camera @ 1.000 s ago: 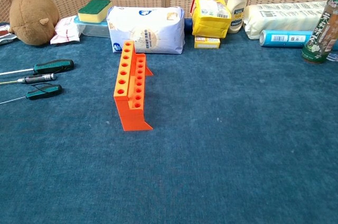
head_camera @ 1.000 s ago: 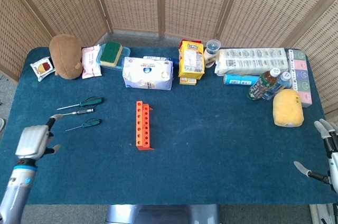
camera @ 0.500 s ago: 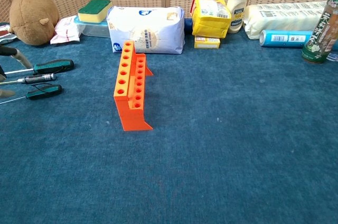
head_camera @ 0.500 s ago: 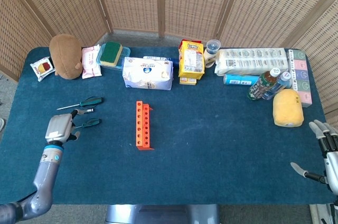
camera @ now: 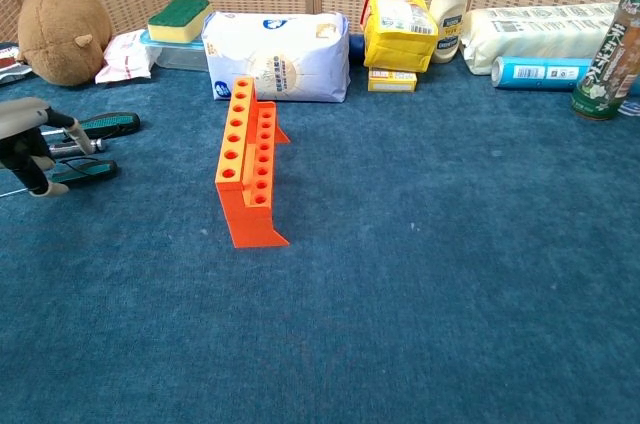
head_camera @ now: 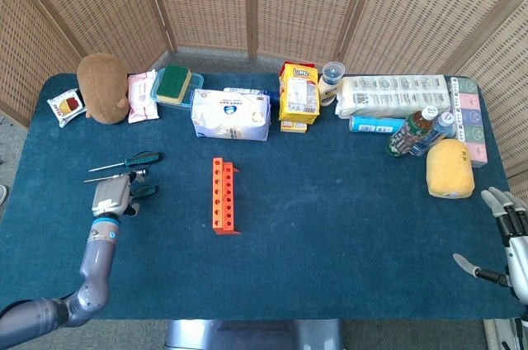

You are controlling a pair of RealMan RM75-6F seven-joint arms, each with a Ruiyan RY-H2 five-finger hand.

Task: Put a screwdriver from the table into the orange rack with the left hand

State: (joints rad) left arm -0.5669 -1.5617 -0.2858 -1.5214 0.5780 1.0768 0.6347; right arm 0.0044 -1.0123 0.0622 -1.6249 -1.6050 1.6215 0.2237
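A dark blue cloth covers the table (head_camera: 330, 226). The rack (head_camera: 223, 195) is bright orange, the screwdrivers (head_camera: 132, 159) have green-and-black handles, and the left hand (head_camera: 109, 196) is grey with black fingers. The plush toy (head_camera: 102, 88) at the far left corner is brown.

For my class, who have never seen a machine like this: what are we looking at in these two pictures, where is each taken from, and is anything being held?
This is a two-armed robot with finger hands, steered by a person. One picture looks down from its head, the other looks forward from its chest.

A blue cloth-covered table carries an orange plastic rack with rows of holes, empty so far. Left of it lie three green-handled screwdrivers.

The left hand hovers over the nearest screwdriver; no clear grip shows. The right hand waits open at the table's right edge, holding nothing.

Along the back stand a brown plush toy, a white tissue pack, a yellow snack bag and some bottles.
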